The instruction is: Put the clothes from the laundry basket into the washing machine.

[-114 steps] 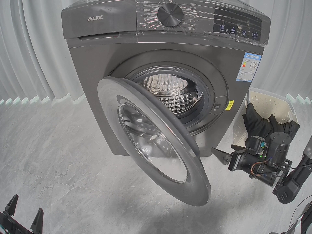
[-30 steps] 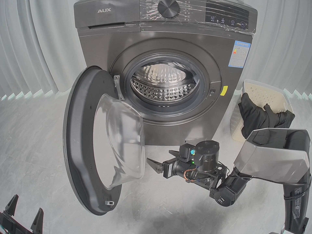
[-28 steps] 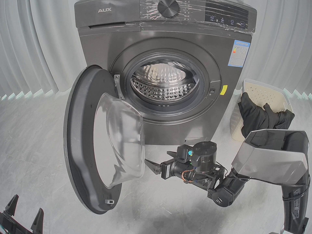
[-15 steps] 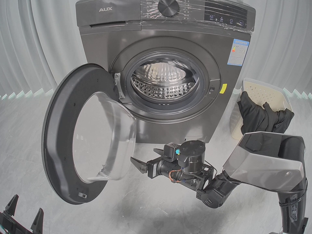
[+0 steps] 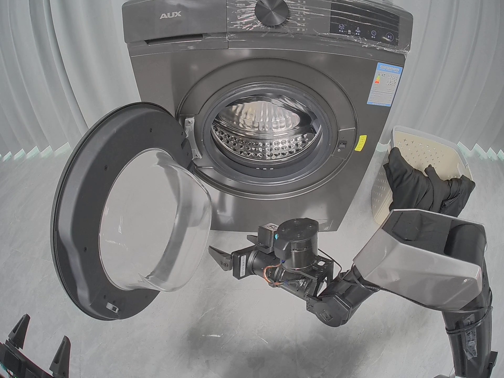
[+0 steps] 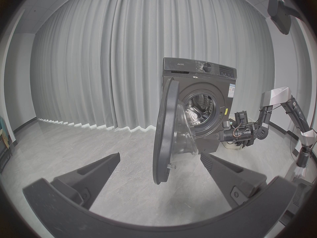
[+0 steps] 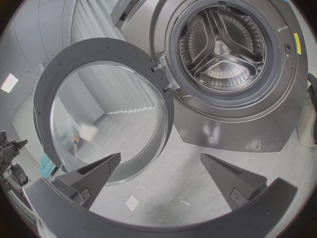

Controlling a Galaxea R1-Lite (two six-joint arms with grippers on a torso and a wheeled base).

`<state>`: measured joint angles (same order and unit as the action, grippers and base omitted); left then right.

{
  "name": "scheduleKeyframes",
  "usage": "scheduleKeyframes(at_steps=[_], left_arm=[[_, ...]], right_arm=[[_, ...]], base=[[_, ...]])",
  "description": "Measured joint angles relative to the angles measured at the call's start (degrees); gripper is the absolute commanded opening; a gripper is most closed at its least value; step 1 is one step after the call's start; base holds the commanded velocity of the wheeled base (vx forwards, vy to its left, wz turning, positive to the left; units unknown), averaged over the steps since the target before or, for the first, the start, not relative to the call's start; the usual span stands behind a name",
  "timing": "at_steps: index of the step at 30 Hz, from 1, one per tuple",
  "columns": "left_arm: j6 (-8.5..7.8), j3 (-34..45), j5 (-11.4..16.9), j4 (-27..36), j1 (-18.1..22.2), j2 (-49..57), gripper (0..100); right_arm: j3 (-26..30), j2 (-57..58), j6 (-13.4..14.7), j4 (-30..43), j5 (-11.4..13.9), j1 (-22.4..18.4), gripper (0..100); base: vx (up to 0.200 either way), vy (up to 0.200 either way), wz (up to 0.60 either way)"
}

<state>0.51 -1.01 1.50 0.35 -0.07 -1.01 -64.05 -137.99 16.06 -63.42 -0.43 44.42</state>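
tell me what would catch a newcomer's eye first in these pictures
The dark grey front-loading washing machine dominates the middle, its round glass-bowled door standing wide open on the robot's left and its shiny steel drum empty. The open right gripper hangs low before it, while black clothes drape over the cream perforated laundry basket at the machine's right.

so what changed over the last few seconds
The door swung wide open toward the robot's left. The right pincer, open and empty, moved from beside the basket to in front of the washing machine. The black clothes stay in the basket; the left pincer moved only along with the robot's body.
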Motion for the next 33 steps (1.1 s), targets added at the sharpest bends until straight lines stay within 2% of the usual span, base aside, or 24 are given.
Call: scheduleKeyframes(at_steps=[8,16,20,26,33], left_arm=[[-0.05,0.00,-0.02,0.00,0.02,-0.02,100],[-0.09,0.00,-0.02,-0.02,0.00,-0.02,100],[-0.05,0.00,0.00,0.00,0.02,-0.02,100],[-0.02,0.00,0.00,0.00,0.02,0.00,100],[-0.07,0.00,-0.02,-0.02,0.05,0.00,100]], right_arm=[[-7.95,-3.77,2.61,3.28,-4.39,1.99,100],[-14.18,-7.66,3.21,2.85,-6.50,2.99,100],[-15.10,-8.41,4.55,2.51,-7.01,2.54,100],[-12.15,-5.62,4.69,2.49,-7.42,1.08,100],[-0.63,4.17,3.16,2.41,-7.45,-2.01,100]], base=[[0.000,0.000,0.00],[0.000,0.000,0.00],[0.000,0.000,0.00],[0.000,0.000,0.00],[0.000,0.000,0.00]])
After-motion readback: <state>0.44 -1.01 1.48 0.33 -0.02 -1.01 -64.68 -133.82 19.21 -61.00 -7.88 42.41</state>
